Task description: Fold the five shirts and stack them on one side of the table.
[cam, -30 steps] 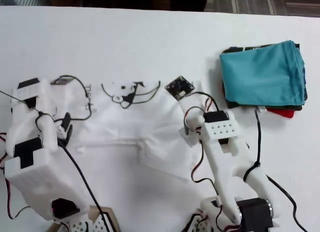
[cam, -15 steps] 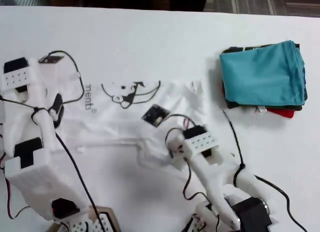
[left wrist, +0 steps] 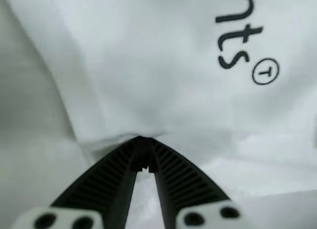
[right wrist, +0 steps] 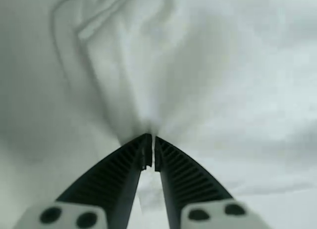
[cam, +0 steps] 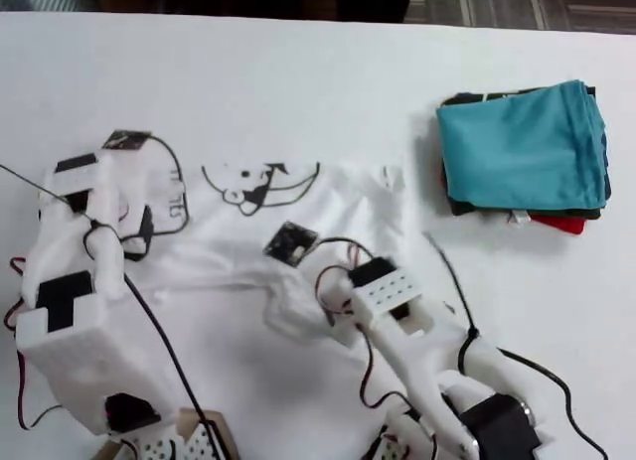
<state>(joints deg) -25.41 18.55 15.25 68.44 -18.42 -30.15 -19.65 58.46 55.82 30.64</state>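
Entry: white shirt (cam: 338, 197), spread on the table (cam: 298, 73) toward its near edge

Print, black, on the shirt's cloth:
- lowercase lettering (left wrist: 237, 36), one line, only its last few letters in the left wrist view
- circled letter sign (left wrist: 265, 71), small, set just beside the last letter
- line drawing (cam: 258, 185), beside the lettering in the high view, where the letters are too small to make out

Bright, even light with soft, faint shadows.
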